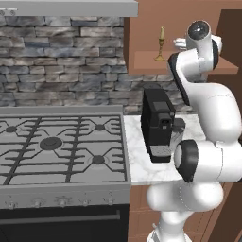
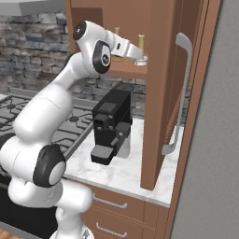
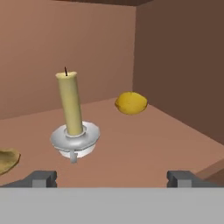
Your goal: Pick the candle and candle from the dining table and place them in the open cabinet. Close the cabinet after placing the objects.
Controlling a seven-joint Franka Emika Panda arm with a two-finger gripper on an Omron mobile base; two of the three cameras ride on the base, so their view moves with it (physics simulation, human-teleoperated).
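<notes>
The arm reached up into the open cabinet (image 2: pixel 158 93), its pincer (image 3: pixel 113 177) level with the inner shelf (image 1: pixel 146 61). In the hand view the two dark fingertips (image 3: pixel 41 177) stood wide apart at the bottom edge, with nothing between them.

Just beyond the fingertips, the yellow candle in the silver dish holder (image 3: pixel 72 118) stood upright on the shelf, free of the pincer and a little to the left of its centre line. In the right base view the same candle (image 2: pixel 140 46) stood at the near edge of the shelf, just past the end of the hand.

The candle on the brass candlestick (image 1: pixel 161 45) also stood upright on the shelf, to the left of the hand in the left base view; a piece of its base (image 3: pixel 6 159) showed at the left edge of the hand view. A yellow lemon (image 3: pixel 130 103) lay farther back on the shelf, near the right inner wall.

The cabinet door (image 2: pixel 186 93) stood open, its silver bar handle (image 2: pixel 179 93) facing the right base camera. Below the cabinet, a black coffee machine (image 1: pixel 158 125) sat on the marble desk (image 1: pixel 142 160), with the gas stove (image 1: pixel 56 146) to its left against the stone wall (image 1: pixel 61 61).
</notes>
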